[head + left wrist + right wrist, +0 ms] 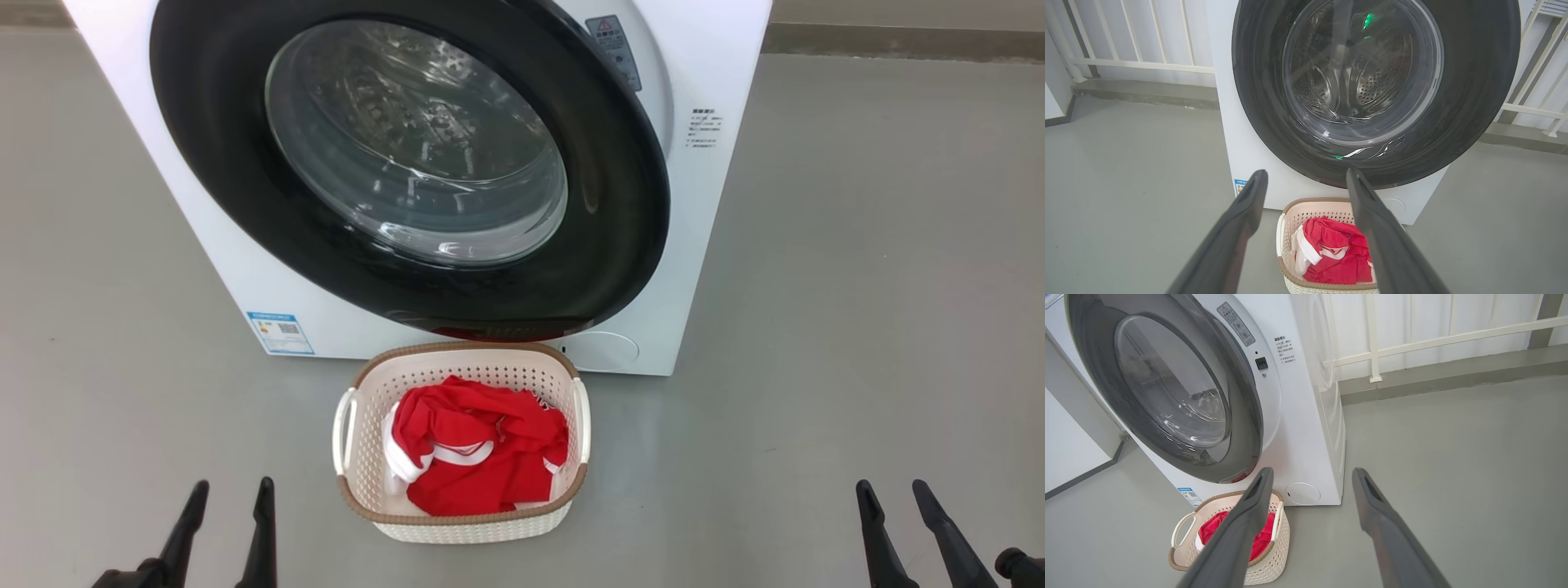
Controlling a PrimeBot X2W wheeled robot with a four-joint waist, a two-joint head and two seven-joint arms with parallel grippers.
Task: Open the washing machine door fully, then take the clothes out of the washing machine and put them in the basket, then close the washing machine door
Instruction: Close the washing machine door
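The white washing machine (722, 212) stands before me, its round black-rimmed door (624, 212) swung almost against the front. In the right wrist view the door (1251, 416) stands a little off the machine at its right edge, with the latch hole showing. Through the glass the steel drum (1367, 85) looks bare. The cream basket (457, 529) sits on the floor just below the door and holds the red clothes with white trim (478, 449). My left gripper (231, 488) and right gripper (890, 487) hang low on either side of the basket, both open and holding nothing.
Grey floor (857, 327) spreads to both sides of the machine. A white railing (1412, 343) and a low kerb (1147, 92) run behind it. A white wall or cabinet (1069, 449) stands beside the machine. A blue label (280, 332) marks its lower front corner.
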